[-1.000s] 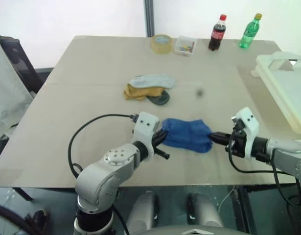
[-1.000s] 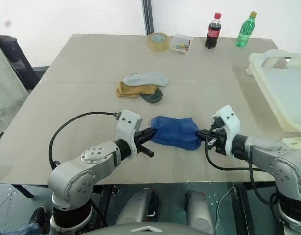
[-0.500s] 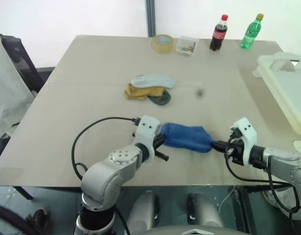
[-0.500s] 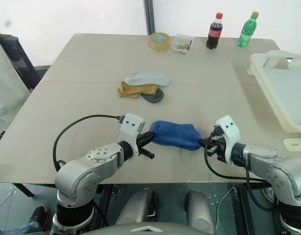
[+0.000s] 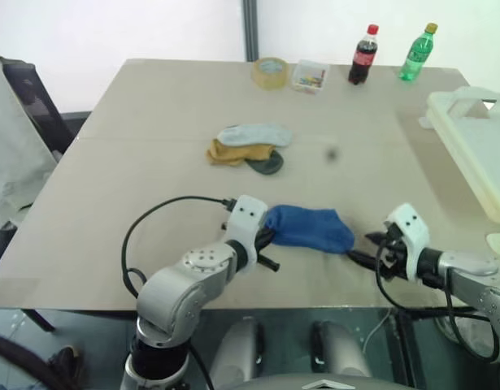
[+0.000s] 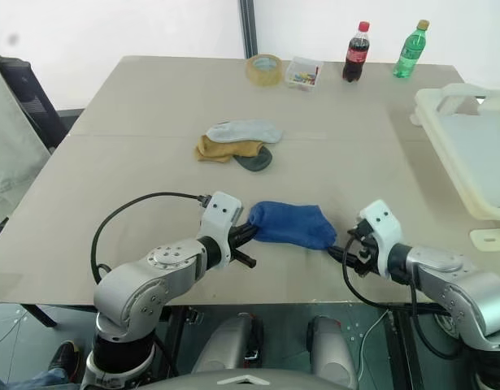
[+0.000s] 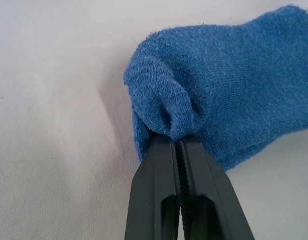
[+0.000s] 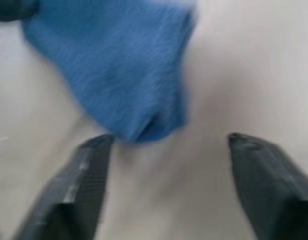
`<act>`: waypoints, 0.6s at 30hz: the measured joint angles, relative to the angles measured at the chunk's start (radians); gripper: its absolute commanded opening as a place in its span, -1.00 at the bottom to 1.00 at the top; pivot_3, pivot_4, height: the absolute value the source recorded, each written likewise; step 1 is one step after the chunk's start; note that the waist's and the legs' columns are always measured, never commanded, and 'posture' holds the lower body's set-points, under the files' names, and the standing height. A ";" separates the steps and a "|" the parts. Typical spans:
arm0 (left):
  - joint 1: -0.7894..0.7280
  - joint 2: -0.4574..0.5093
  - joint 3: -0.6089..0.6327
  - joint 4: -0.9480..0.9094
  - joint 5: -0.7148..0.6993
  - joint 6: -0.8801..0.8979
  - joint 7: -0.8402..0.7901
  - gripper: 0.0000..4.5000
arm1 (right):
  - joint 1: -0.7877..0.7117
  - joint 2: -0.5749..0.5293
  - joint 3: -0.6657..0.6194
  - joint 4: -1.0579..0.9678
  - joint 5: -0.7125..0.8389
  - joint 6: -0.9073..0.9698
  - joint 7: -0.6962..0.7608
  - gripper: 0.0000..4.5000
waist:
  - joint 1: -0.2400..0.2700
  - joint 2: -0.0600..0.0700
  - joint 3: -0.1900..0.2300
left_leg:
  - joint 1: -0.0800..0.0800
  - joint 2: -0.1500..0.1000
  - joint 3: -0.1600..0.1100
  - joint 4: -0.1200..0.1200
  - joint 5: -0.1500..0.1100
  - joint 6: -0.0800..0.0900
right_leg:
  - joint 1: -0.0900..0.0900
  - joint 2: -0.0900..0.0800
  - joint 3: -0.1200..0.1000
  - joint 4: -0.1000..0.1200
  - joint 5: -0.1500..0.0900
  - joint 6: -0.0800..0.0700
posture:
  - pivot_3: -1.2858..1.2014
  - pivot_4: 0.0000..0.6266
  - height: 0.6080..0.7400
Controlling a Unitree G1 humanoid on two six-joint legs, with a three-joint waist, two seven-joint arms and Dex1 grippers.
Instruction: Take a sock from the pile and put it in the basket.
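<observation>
A blue sock [image 5: 309, 228] lies on the table near its front edge. My left gripper [image 5: 266, 239] is shut on the sock's left end; the left wrist view has the black fingertips [image 7: 166, 150] pinching a fold of blue cloth [image 7: 219, 95]. My right gripper [image 8: 169, 140] stands open just off the sock's right end, its fingers [image 8: 86, 170] spread wide and holding nothing. The pile [image 5: 248, 146], with pale grey, mustard and dark green socks, sits mid-table behind both hands. The cream-white basket [image 5: 469, 134] stands at the table's right edge.
Along the far edge of the table stand a tape roll [image 5: 269, 71], a small clear box [image 5: 308, 76], a cola bottle [image 5: 363, 55] and a green bottle [image 5: 415, 52]. A dark chair [image 5: 22, 89] is beside the table's left side. The front edge runs just under both wrists.
My right gripper has let go of the sock's right end and opened. Both hands have sunk a little, and the sock now rests on the table.
</observation>
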 measured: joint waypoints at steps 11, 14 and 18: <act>-0.004 0.010 0.001 0.017 -0.004 0.000 -0.031 -0.56 | 0.029 0.377 0.239 0.020 -0.420 -0.500 -0.261 0.64 | -0.002 0.001 -0.001 | 0.002 0.001 0.000 0.000 0.000 -0.001 | 0.000 0.000 0.000 0.001 -0.002 0.003 | 0.03 -0.52 1.00; 0.004 0.014 -0.003 0.007 -0.018 -0.002 -0.051 0.03 | 0.032 0.440 0.271 0.106 -0.517 -0.581 -0.340 0.64 | 0.001 0.001 -0.001 | 0.001 0.001 0.000 0.000 0.001 -0.003 | 0.000 0.000 0.000 0.001 0.000 0.000 | 0.03 -0.52 1.00; 0.011 0.011 0.003 -0.003 -0.042 0.000 -0.078 0.83 | 0.047 0.511 0.294 0.208 -0.594 -0.682 -0.395 0.64 | -0.003 0.001 -0.001 | 0.002 0.001 0.001 -0.001 0.001 -0.003 | 0.000 0.000 0.001 0.001 0.000 0.000 | 0.03 -0.52 1.00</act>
